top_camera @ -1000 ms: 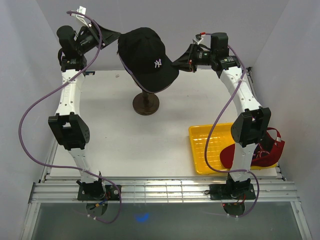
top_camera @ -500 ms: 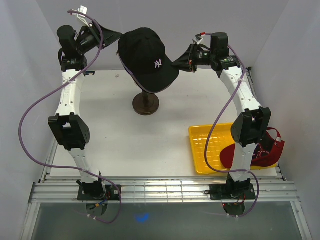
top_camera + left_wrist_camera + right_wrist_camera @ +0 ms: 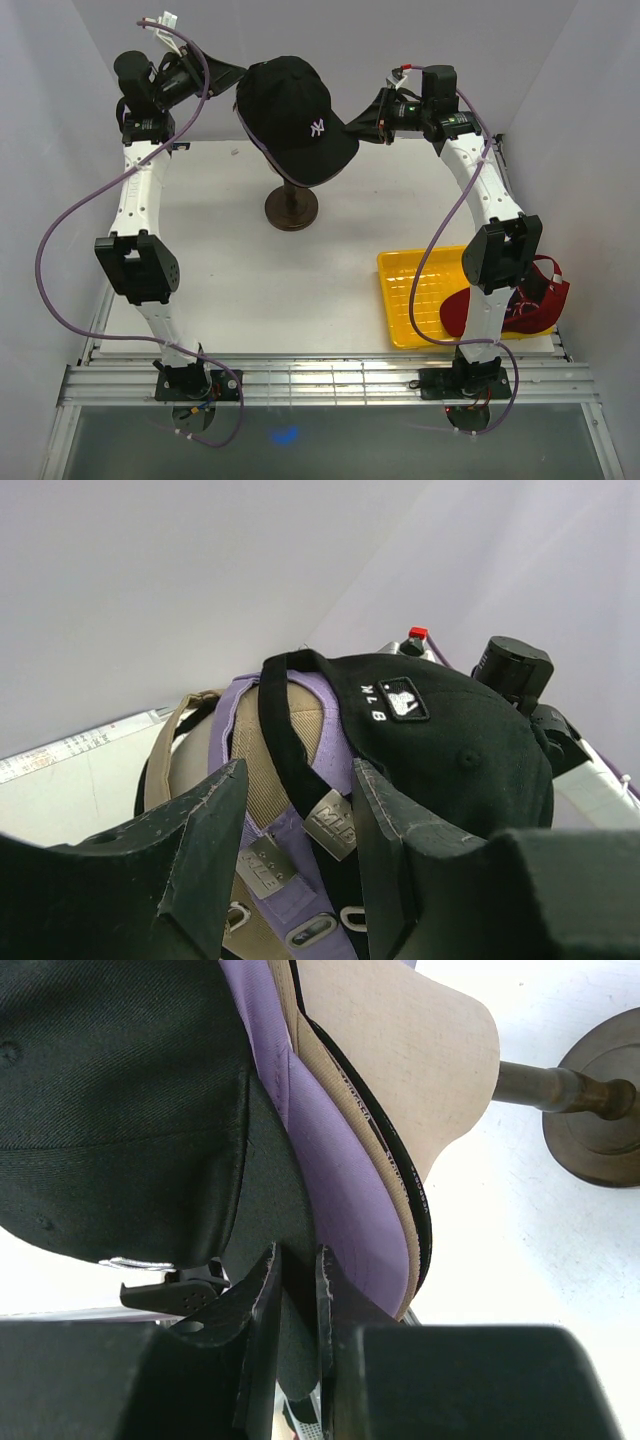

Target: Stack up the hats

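The right gripper (image 3: pixel 297 1268) is clamping the brim of the black NY cap (image 3: pixel 110 1090), at the cap's 3 o'clock in the top view. The left gripper (image 3: pixel 297 780) is standing apart at the cap's 9 o'clock, its fingers (image 3: pixel 200 850) flanking the back straps (image 3: pixel 283 765) without pinching them. The black cap is sitting over a lavender cap (image 3: pixel 345 1200) and a tan cap (image 3: pixel 165 750), all on the head (image 3: pixel 400 1050) at the table's (image 3: pixel 230 260) 12 o'clock. The red cap (image 3: pixel 535 300) is lying at 4 o'clock, across the tray's (image 3: pixel 400 300) right rim.
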Controlling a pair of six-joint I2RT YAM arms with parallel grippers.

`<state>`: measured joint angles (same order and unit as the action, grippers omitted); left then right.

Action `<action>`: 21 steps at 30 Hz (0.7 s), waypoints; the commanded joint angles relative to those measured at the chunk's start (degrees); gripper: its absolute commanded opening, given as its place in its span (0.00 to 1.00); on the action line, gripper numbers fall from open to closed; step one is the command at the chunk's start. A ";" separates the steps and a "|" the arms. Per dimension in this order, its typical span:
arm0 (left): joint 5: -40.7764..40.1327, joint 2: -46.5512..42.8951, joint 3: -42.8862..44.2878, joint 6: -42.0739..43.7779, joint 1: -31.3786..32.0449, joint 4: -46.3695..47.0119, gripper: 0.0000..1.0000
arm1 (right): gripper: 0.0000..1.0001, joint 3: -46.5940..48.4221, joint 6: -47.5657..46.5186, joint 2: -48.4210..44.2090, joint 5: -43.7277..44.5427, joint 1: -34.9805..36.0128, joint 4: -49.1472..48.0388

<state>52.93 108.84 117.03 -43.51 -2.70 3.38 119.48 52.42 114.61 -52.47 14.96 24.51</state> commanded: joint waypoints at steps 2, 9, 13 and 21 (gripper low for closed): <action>1.48 -5.04 -0.40 1.49 1.03 -0.74 0.56 | 0.10 -2.15 -6.28 4.22 10.54 -0.37 8.45; 0.77 -6.44 -2.86 -0.61 -0.20 2.42 0.56 | 0.11 -2.15 -6.19 4.31 10.54 -0.37 8.36; 0.95 -7.15 -4.45 -3.68 -1.60 5.67 0.57 | 0.11 -2.15 -6.19 4.40 10.54 -0.37 8.36; 3.50 -6.89 -3.66 -4.13 -1.78 5.85 0.58 | 0.10 -2.06 -6.11 4.48 10.54 -0.37 8.09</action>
<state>54.26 105.47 112.99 -46.98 -4.38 7.88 119.48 52.40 114.63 -52.21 14.90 24.49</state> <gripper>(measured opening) 0.578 0.192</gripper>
